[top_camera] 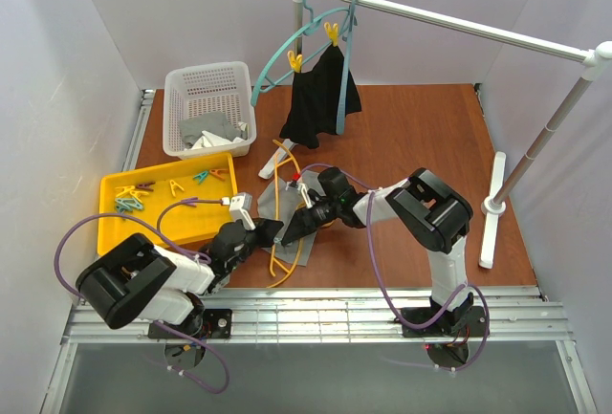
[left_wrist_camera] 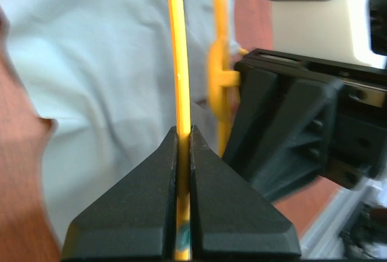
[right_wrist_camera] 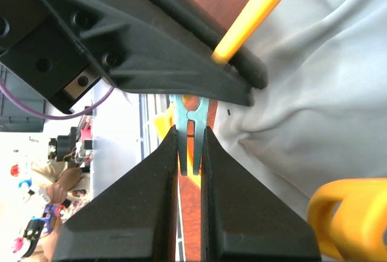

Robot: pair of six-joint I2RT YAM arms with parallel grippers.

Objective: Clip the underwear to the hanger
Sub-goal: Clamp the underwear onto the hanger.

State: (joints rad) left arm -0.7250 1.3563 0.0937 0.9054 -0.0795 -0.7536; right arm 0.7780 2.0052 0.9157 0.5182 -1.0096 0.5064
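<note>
A black garment (top_camera: 320, 98) is hanging from a teal hanger (top_camera: 273, 58); a white basket (top_camera: 206, 89) is standing beside a yellow tray (top_camera: 134, 227).

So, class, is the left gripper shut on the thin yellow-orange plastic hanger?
Yes, the left gripper pinches the hanger with no gap beside its thin bar.

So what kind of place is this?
Probably a robot lab set up like a laundry corner: a left arm and right arm bolted to a table, a clothes rail with a black garment, a basket and a tray of pegs.
</note>
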